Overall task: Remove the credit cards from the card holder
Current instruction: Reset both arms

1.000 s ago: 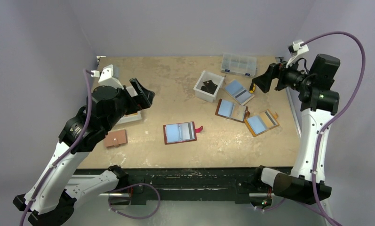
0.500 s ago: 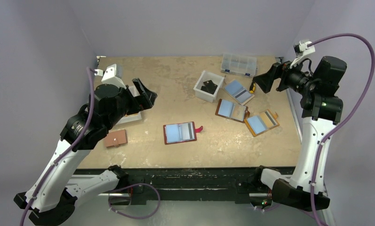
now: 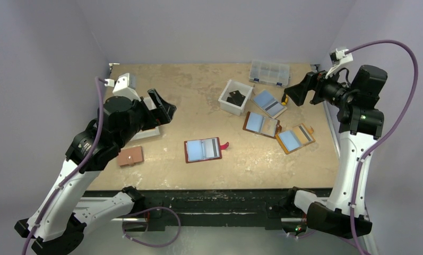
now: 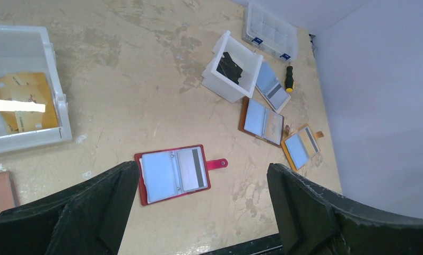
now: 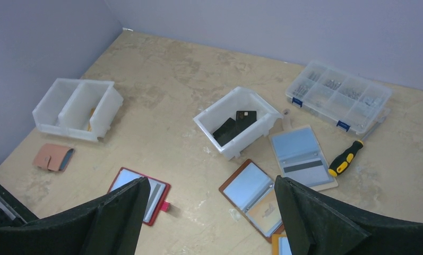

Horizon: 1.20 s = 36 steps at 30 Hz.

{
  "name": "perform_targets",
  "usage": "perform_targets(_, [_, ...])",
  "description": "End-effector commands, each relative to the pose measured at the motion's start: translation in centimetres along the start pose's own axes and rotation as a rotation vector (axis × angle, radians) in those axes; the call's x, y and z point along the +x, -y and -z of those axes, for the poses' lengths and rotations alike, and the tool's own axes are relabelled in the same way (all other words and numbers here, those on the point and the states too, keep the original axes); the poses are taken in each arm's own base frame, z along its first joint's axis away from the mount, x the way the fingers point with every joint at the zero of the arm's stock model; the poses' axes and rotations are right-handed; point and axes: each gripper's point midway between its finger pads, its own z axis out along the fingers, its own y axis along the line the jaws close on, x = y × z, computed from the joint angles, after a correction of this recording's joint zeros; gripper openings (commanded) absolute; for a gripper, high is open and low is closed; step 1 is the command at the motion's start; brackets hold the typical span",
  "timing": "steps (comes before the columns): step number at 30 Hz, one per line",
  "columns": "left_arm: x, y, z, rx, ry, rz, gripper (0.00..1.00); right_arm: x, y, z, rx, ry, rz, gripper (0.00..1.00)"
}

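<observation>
The dark red card holder (image 3: 203, 150) lies open on the table near the front middle, its red-pink strap tab (image 3: 225, 144) pointing right. A light blue card (image 3: 196, 151) sits in its left sleeve and a pale grey-white card (image 3: 212, 148) with a dark stripe in its right sleeve. My left gripper (image 3: 164, 109) is open and empty, held above the table to the holder's upper left. In the left wrist view the holder (image 4: 172, 172) lies below the open gripper (image 4: 201, 175). My right gripper (image 3: 295, 91) is open and empty, high at the far right. In the right wrist view one finger partly covers the holder (image 5: 157, 194).
A white bin (image 3: 235, 96) with black items, a clear compartment box (image 3: 269, 72) and a screwdriver (image 3: 285, 98) are at the back right. A blue-grey holder (image 3: 268, 103), a brown holder (image 3: 261, 124) and an orange-tan holder (image 3: 295, 138) lie right. A small tan holder (image 3: 130, 156) and a white two-part bin (image 3: 148, 130) are left.
The right arm has barely moved, with its gripper still open. The left arm has barely moved. Nothing on the table has moved.
</observation>
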Motion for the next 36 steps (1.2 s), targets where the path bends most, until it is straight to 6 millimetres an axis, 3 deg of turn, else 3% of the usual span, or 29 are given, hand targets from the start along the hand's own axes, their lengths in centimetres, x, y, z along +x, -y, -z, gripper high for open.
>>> perform_targets(1, [0.2, -0.2, -0.2, -0.005, -0.011, -0.039, 0.99, -0.9, -0.3, 0.4, 0.006, 0.040, 0.024, 0.99])
perform_targets(36, [1.5, 0.0, -1.8, 0.003, -0.065, -0.083, 0.99, -0.8, 0.0, 0.3, 0.004, 0.044, 0.025, 0.99])
